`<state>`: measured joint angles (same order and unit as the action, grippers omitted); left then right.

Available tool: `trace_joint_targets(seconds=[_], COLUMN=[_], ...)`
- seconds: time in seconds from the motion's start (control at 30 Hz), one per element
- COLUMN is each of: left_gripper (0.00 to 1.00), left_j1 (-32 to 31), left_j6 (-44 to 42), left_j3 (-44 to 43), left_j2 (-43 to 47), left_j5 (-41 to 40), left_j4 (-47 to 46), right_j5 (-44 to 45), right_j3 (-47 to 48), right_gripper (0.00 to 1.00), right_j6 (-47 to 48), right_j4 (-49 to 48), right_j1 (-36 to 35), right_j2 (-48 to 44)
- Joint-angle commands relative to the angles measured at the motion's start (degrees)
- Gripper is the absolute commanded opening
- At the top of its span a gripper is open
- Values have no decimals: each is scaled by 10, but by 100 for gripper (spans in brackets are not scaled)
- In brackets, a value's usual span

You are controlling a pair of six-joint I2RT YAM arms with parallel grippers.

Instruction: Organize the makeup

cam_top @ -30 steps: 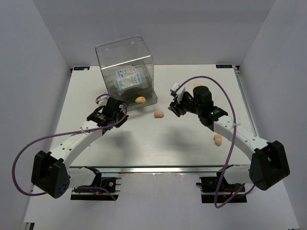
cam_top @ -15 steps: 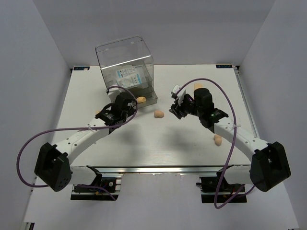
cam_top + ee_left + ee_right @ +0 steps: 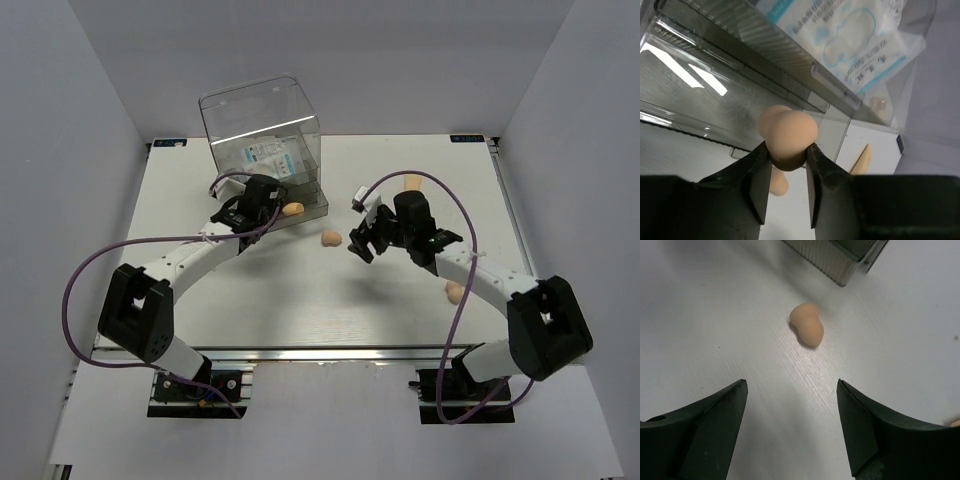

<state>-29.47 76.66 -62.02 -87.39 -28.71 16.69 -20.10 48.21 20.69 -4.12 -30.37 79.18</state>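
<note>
My left gripper (image 3: pixel 264 196) is opening around a peach egg-shaped sponge (image 3: pixel 788 134) at the front of the clear drawer box (image 3: pixel 262 135). Two white-and-blue packets (image 3: pixel 840 40) lie inside the box. A second sponge (image 3: pixel 293 208) sits at the open drawer's front and also shows in the left wrist view (image 3: pixel 777 182). My right gripper (image 3: pixel 360 240) is open and empty, just right of a third sponge (image 3: pixel 331 238) on the table, which lies ahead of the jaws in the right wrist view (image 3: pixel 807 325). The thin stick is out of view.
Another sponge (image 3: pixel 455 292) lies beside the right forearm. A tan cone-shaped tube (image 3: pixel 412 178) lies at the back behind the right arm and also shows in the left wrist view (image 3: pixel 862 160). The drawer's corner (image 3: pixel 840 260) is close ahead of the right gripper.
My left gripper has moved forward to the front of the drawer box. My right gripper has moved down toward the sponge on the table.
</note>
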Motion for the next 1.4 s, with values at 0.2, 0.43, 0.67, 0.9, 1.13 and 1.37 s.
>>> trace_joint_targets(seconds=[0.2,0.43,0.67,0.9,1.13,1.37], left_gripper=[61,68,46,55,70,72], left_j1=[21,25,26,28,28,27], left_j6=[53,51,50,43,48,19], left_j3=[-7,24,72,178,269,268], left_j2=[28,91,177,327,443,466], left_j5=[48,64,59,52,31,11], left_j4=[-12,-3,23,8,-18,5], right_j5=[-21,-42,-60,-28,-51,-141], right_j3=[76,146,196,243,282,260], right_gripper=[78,79,79,76,46,10], right_j6=[-39,-29,43,63,79,119], right_j4=[-30,-65,-47,-39,19,127], right_j1=[2,2,2,-5,-7,-7], right_j2=[111,211,286,352,375,292])
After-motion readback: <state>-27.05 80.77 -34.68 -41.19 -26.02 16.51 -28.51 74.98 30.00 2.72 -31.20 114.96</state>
